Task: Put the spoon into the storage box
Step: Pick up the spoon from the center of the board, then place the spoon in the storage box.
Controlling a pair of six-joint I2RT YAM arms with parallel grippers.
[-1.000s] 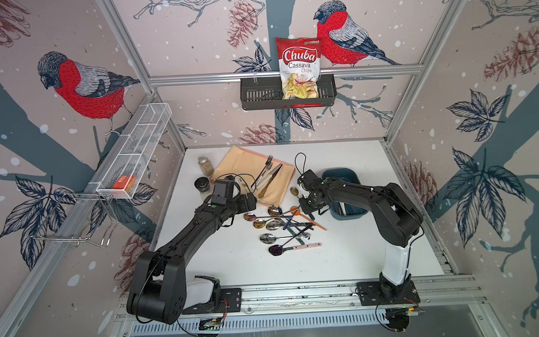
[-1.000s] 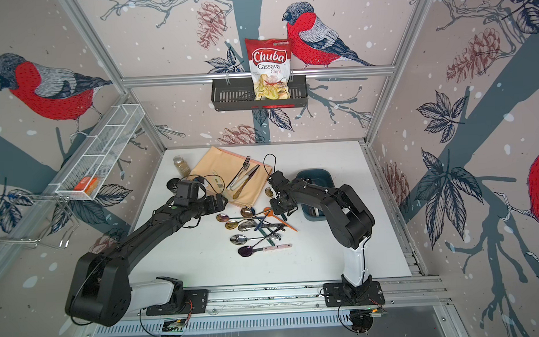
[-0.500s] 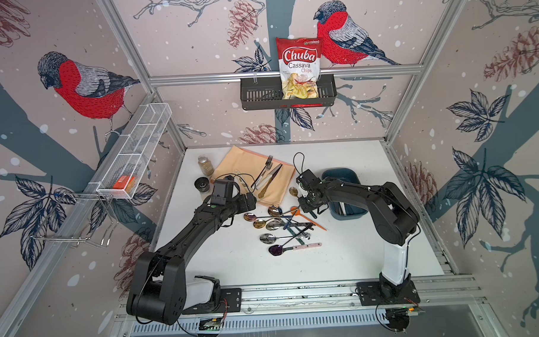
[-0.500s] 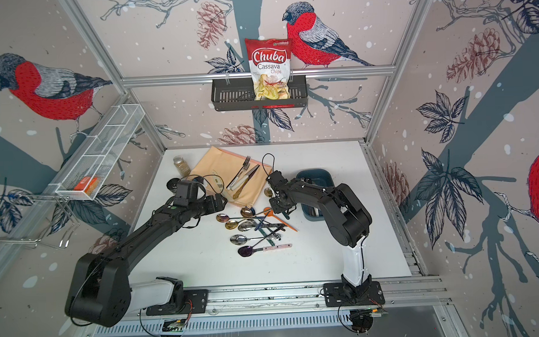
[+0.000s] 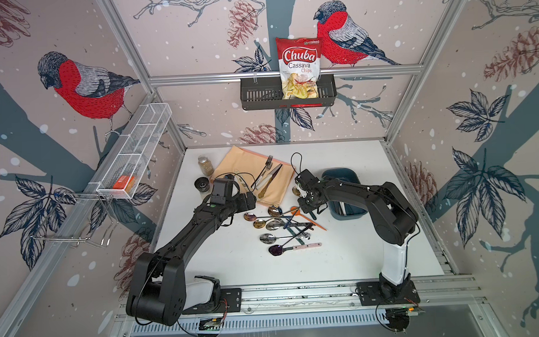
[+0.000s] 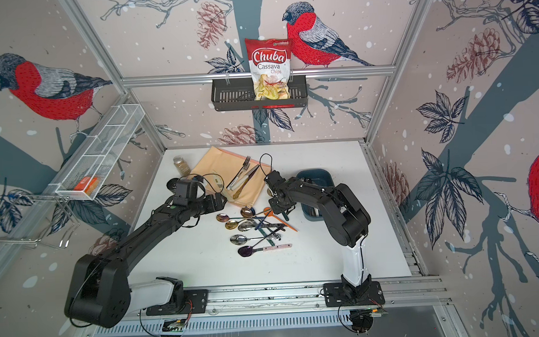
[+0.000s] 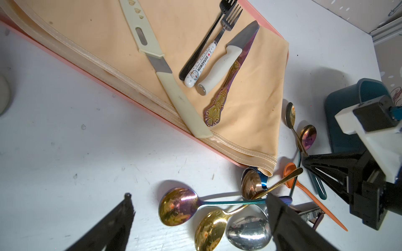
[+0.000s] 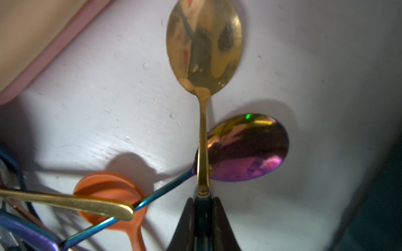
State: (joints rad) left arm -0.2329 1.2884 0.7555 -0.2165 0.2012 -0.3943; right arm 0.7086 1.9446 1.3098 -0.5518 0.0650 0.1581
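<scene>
gold spoon point(image 8: 204, 43), handle pinched in right claw point(image 8: 203, 198)

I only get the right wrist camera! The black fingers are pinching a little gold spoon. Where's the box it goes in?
Observer: The dark teal-blue plastic storage box stands on the white table right beside the right gripper holding the small gold metal spoon, away from the spoon heap.
Operator: What's the other arm doing?
Observer: The left gripper hangs open above a rainbow-tinted metal spoon at the heap's other side.
Operator: Any forks around?
Observer: Two metal forks lie with knives on the folded peach cloth.
</scene>
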